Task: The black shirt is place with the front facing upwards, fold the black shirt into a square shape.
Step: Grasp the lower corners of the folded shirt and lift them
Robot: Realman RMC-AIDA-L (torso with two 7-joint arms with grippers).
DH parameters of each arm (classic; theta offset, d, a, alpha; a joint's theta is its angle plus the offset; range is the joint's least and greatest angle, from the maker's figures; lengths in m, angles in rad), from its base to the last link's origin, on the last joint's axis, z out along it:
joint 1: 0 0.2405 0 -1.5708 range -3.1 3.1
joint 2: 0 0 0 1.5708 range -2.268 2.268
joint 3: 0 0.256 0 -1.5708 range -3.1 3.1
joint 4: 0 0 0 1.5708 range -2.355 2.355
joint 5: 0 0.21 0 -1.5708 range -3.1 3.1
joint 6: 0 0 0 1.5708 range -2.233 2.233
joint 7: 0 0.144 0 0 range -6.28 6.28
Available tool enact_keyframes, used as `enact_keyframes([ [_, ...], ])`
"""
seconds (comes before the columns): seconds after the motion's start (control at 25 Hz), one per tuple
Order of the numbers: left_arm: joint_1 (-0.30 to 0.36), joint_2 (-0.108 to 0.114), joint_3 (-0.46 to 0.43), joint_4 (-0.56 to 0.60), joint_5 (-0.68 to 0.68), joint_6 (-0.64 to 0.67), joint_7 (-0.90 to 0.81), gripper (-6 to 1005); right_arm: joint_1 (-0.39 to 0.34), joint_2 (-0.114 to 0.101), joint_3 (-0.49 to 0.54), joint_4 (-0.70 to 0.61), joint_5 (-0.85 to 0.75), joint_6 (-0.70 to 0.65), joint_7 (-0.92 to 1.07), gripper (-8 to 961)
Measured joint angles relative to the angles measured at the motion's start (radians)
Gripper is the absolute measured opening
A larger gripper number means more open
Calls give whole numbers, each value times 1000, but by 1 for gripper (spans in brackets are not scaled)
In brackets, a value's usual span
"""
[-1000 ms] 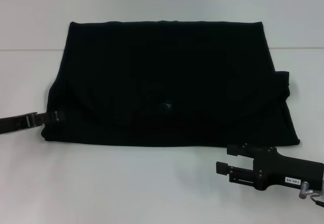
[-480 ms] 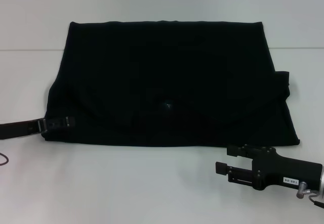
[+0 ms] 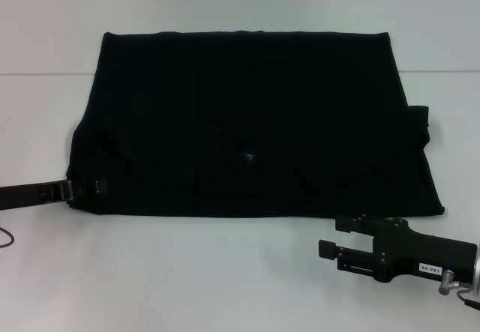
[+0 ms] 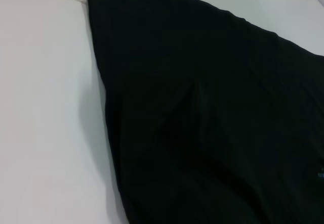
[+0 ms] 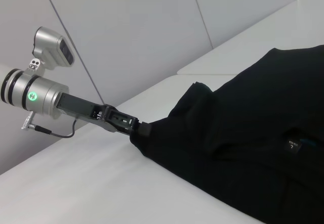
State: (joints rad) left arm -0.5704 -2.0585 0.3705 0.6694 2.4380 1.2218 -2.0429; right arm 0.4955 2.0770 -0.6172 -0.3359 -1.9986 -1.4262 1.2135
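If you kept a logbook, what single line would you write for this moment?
black shirt: partly folded, flat on white table | left gripper: at shirt's near-left corner | right gripper: off the shirt, by near-right corner

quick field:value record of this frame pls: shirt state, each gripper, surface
shirt: black shirt lying partly folded, wide rectangle, neck label showing
left gripper: left gripper at the shirt's near left corner, tip lost against the black fabric
right gripper: right gripper above the table off the shirt's near right edge, not touching it
surface: white table
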Motion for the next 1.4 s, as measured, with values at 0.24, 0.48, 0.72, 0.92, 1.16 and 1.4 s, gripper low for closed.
enact_keyframes([
  [0.24, -4, 0, 3, 4, 12, -1, 0, 574, -5, 0, 4, -5, 2, -1, 28, 738],
  [0.48, -4, 1, 4, 7, 12, 1, 0, 328, -9, -16, 17, -36, 7, -5, 123, 738],
  [0.72, -3, 3, 4, 9, 12, 8, 2, 75, -28, -50, 9, -269, -28, -25, 519, 735],
  [0.92, -3, 7, 0, 14, 12, 20, 5, 39, 6, -134, 12, -449, -208, -55, 1007, 732],
  [1.16, -1, 8, -3, 24, 13, 33, 5, 40, 127, -169, 21, -545, -480, -93, 1286, 730],
  [1.4, -3, 9, -8, 26, 12, 44, 5, 40, 237, -132, -7, -504, -645, -40, 1320, 729],
])
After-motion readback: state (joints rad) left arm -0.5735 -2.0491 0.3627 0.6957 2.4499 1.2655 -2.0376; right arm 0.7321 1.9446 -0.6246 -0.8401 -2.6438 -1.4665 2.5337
